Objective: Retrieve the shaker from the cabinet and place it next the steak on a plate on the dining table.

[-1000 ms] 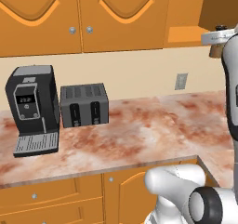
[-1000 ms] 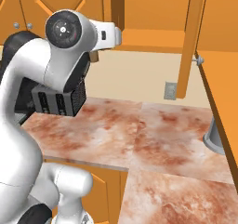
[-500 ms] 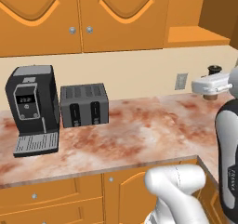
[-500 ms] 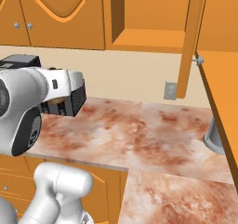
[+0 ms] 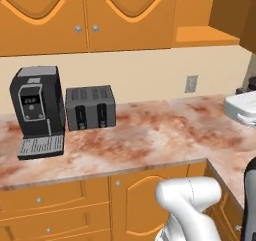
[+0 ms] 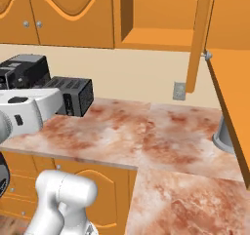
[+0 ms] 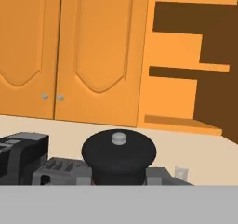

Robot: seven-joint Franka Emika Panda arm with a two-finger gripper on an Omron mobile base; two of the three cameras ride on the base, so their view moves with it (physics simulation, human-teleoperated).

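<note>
- Your gripper [image 7: 120, 172] was clamped on the shaker [image 7: 119, 154], a dark domed cylinder.
- At 12 o'clock, the cabinet [image 7: 60, 51] presented smooth orange arched panels.

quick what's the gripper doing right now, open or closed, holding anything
Gripper: closed on the shaker, whose dark round top sits right in front of the hand camera.

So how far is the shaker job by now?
Done: the cabinet stands open, its visible shelf bare. In hand: the shaker, dark top close before the hand camera, seems gripped. Left: carry it to the dining table and set it beside the steak on the plate.
</note>
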